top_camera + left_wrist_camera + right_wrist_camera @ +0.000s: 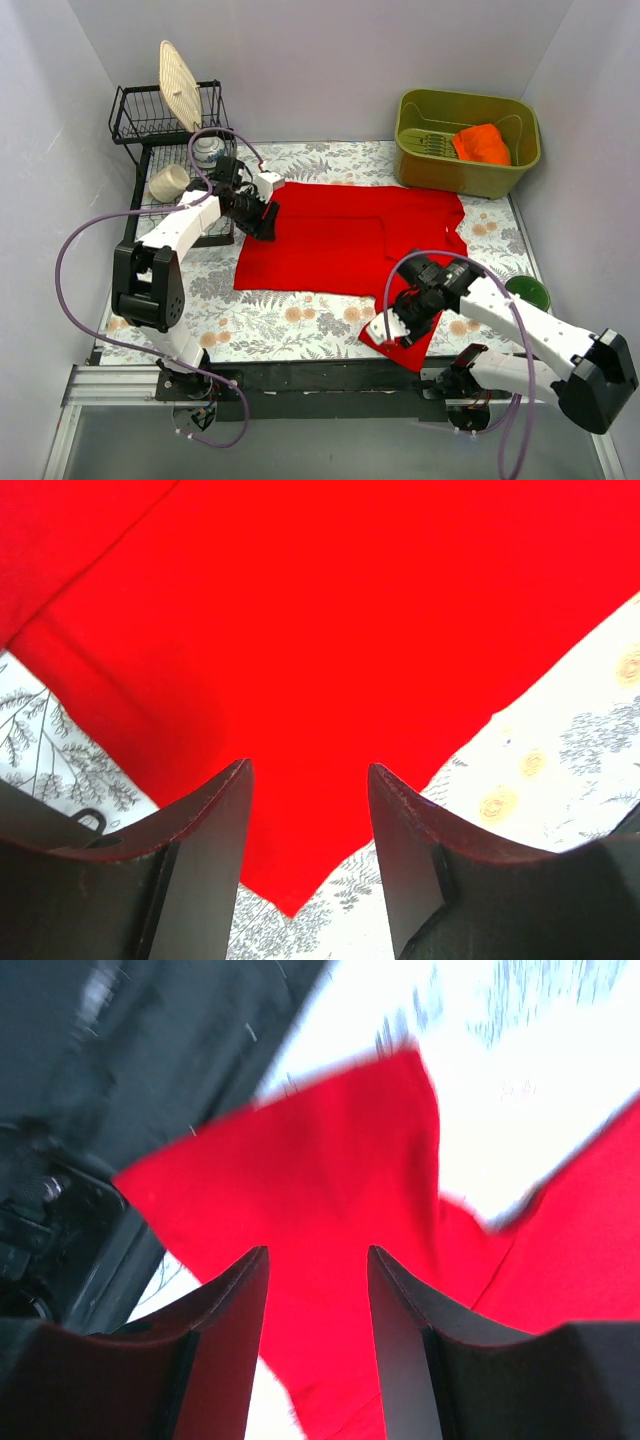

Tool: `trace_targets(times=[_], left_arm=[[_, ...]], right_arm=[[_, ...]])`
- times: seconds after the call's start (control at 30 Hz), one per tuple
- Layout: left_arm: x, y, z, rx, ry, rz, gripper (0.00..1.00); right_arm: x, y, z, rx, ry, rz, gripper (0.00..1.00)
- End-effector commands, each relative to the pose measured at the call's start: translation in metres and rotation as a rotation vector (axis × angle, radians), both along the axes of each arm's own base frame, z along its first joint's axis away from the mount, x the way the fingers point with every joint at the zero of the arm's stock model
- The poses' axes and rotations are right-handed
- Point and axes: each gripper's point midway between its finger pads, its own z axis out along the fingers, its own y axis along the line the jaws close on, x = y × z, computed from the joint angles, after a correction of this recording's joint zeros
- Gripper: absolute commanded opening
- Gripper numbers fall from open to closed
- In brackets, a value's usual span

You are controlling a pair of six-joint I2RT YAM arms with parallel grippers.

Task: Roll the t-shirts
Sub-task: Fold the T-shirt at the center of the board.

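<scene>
A bright red t-shirt (345, 240) lies spread flat on the floral table, partly folded, with one sleeve hanging at the near edge (400, 350). My left gripper (262, 225) is open over the shirt's left side; in the left wrist view the red cloth (340, 660) lies under the parted fingers, a pointed corner between them. My right gripper (405, 325) is open above the near sleeve; in the right wrist view the sleeve (320, 1190) lies between the parted fingers.
A black dish rack (165, 130) with a woven plate, a cup and a mug stands at the back left. An olive bin (465, 140) holding an orange cloth stands at the back right. A green bowl (528, 292) sits at the right edge.
</scene>
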Motion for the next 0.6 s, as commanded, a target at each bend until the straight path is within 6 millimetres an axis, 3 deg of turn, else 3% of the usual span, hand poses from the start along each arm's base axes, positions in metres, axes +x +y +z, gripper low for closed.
trace_targets(times=[0.0, 0.07, 0.1, 0.4, 0.57], left_arm=[[-0.006, -0.012, 0.028, -0.088, -0.056, -0.02, 0.49], [-0.015, -0.009, 0.021, -0.083, -0.045, -0.013, 0.49], [-0.016, -0.007, 0.021, -0.078, -0.053, -0.01, 0.49], [-0.031, 0.013, 0.012, -0.027, -0.07, 0.008, 0.48], [-0.034, 0.016, 0.002, -0.018, -0.045, 0.03, 0.49]], right_arm=[[-0.032, 0.013, 0.012, 0.074, -0.038, 0.196, 0.52], [-0.049, 0.01, 0.005, 0.074, -0.035, 0.262, 0.52], [-0.094, -0.033, -0.001, -0.025, 0.133, 0.423, 0.44], [-0.094, -0.067, -0.036, -0.158, 0.106, 0.583, 0.4], [-0.094, -0.066, -0.041, -0.118, 0.065, 0.671, 0.43]])
